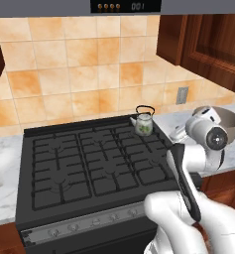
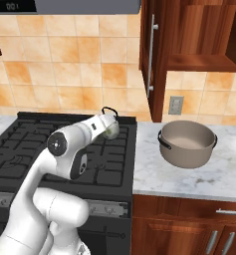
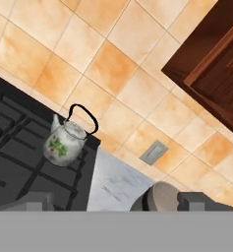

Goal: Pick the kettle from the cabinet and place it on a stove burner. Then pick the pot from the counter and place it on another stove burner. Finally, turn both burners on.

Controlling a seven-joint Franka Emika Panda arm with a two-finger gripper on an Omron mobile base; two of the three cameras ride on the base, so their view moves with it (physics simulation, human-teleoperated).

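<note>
Gripper [image 3: 115, 199] hangs fully open and empty, aimed at the backsplash. Kettle [image 3: 65, 141] sits on the stove's rear corner burner [image 1: 139, 138], ahead; the pot [image 2: 186, 143] rests on the counter [image 2: 154, 174] just beyond the fingertips.

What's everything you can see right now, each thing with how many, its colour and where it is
kettle: one, silvery-white with green print, back right corner of the stove
pot: one, taupe-grey, on the counter right of the stove
stove: one, black, centre
knobs: a row, silver, along the stove front
counter: white marble, both sides of the stove
cabinet: reddish-brown, on the wall above the pot, door open
outlet: one, grey, on the tiles
gripper: one, dark tips, open, empty
</note>
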